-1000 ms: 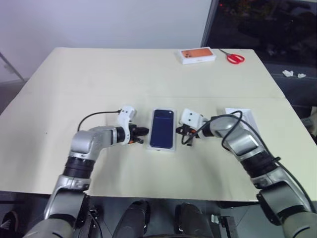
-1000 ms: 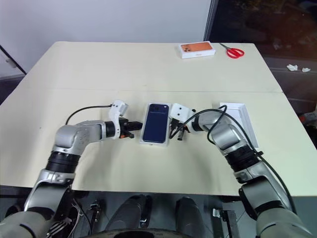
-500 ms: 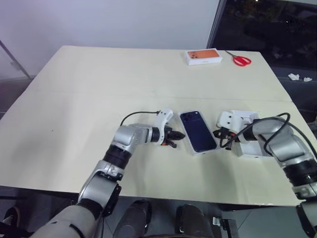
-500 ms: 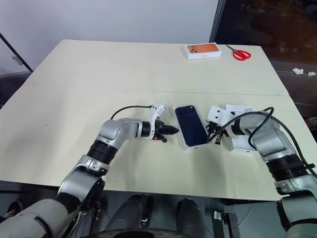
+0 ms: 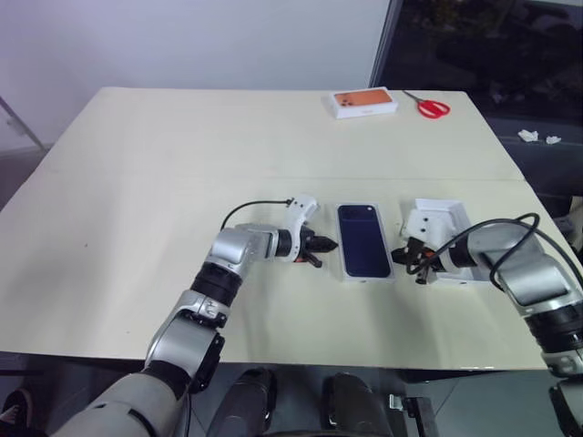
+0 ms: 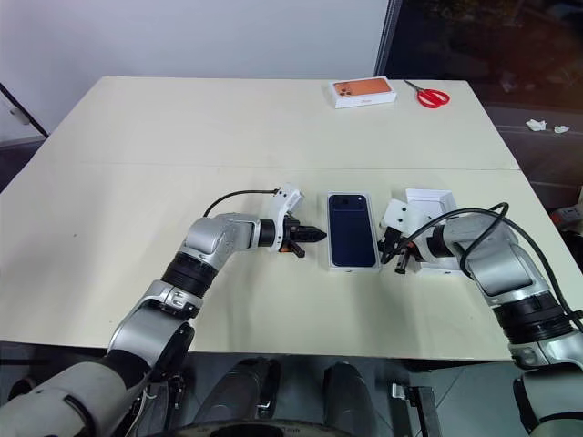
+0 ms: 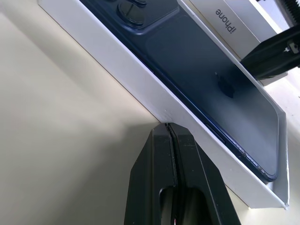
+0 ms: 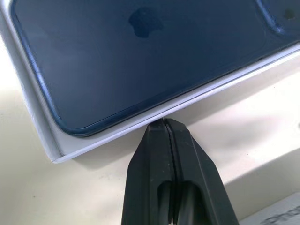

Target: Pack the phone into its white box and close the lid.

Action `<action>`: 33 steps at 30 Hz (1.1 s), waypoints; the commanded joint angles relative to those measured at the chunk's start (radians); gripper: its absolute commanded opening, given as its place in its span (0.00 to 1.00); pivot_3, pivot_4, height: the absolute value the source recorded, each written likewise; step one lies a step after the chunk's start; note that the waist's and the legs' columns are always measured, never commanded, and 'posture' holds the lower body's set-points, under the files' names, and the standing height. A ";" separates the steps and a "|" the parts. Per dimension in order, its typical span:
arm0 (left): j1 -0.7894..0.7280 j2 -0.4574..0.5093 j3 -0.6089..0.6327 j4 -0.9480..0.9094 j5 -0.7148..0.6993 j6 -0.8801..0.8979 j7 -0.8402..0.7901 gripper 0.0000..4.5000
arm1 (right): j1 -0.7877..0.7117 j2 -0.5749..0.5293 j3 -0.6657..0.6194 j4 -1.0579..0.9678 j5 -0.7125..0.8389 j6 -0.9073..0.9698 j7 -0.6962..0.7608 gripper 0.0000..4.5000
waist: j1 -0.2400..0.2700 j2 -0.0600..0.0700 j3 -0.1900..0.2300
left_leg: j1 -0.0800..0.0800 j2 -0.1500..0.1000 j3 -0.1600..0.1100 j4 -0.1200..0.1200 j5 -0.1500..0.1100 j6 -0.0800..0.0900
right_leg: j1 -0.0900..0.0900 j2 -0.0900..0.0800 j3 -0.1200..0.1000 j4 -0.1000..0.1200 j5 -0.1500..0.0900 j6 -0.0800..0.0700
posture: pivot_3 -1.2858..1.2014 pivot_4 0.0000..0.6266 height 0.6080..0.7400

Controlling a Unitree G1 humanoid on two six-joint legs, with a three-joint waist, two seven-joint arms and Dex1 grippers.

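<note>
Phone (image 6: 352, 228) lies in the white box (image 6: 332, 262) near the tabletop's (image 6: 137, 146) front middle, flanked closely by both grippers. Left gripper (image 6: 316, 235) and right gripper (image 6: 387, 254) are pinched closed, empty, tips at the box's long edges. Lid (image 6: 435, 202) sits rightward; open tabletop stretches behind.

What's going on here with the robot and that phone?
The phone seems to lie back up in the white box on the table. The left gripper and right gripper, fingers shut, flank its long sides and hold nothing. The lid lies apart by the right gripper, so the box isn't closed yet.
</note>
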 commanded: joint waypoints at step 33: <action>0.304 0.326 0.238 -0.418 -0.134 -0.261 -0.139 0.81 | -0.242 0.086 -0.207 -0.189 0.195 1.127 -0.495 1.00 | -0.018 0.006 0.007 | -0.018 0.001 0.001 0.000 0.004 -0.006 | -0.021 0.000 0.003 0.004 0.002 -0.002 | 0.52 0.24 1.00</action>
